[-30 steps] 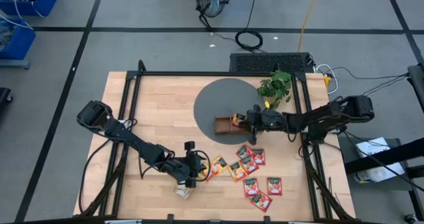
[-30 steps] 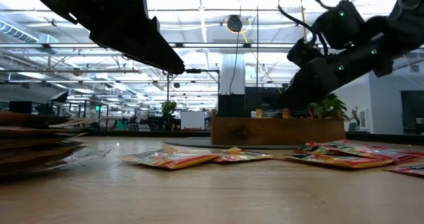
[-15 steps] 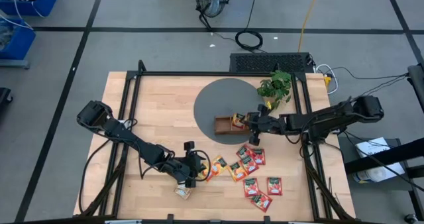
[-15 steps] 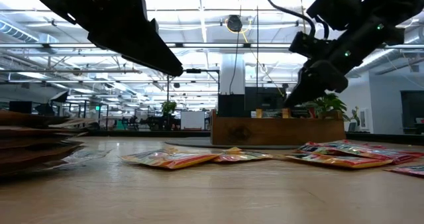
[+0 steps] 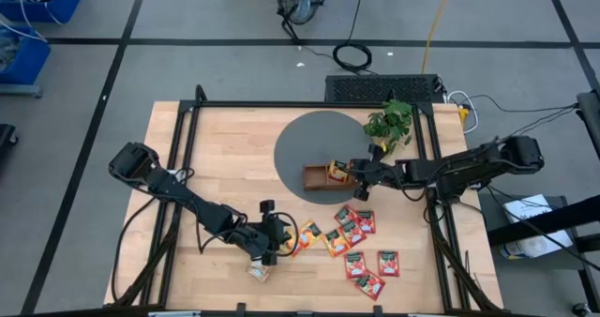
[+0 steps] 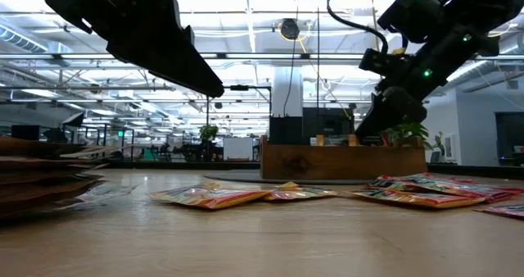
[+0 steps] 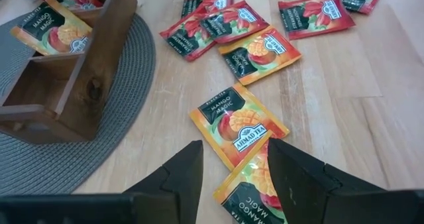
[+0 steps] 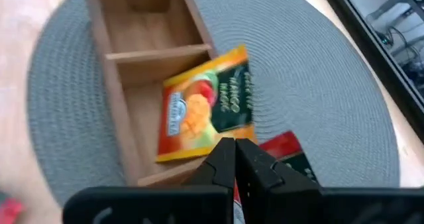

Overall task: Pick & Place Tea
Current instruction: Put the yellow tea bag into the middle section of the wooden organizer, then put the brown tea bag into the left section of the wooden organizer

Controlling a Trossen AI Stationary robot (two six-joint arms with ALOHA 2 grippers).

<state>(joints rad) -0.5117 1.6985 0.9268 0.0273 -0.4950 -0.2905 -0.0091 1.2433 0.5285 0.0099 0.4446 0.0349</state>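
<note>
The tabletop (image 5: 225, 148) carries a round grey mat (image 5: 314, 143) with the wooden tray (image 5: 319, 179) at its edge, and the tea sachets (image 5: 356, 242) lie scattered flat on the bare wood nearer the front, some overlapping. One orange mango sachet (image 8: 205, 111) leans tilted across a tray compartment, with a red one (image 8: 285, 151) beside it on the tray's edge.

These sachets look very light, thin and glossy, likely to slide and flex under pressure. An edge or corner seems the best place to pinch, especially where one sachet rides up on another.

The right hand (image 8: 235, 159) is over the tray, fingers pressed together and holding a red sachet. The left hand (image 7: 232, 168) hovers low over two orange sachets (image 7: 238, 124), fingers partly spread and empty.
</note>
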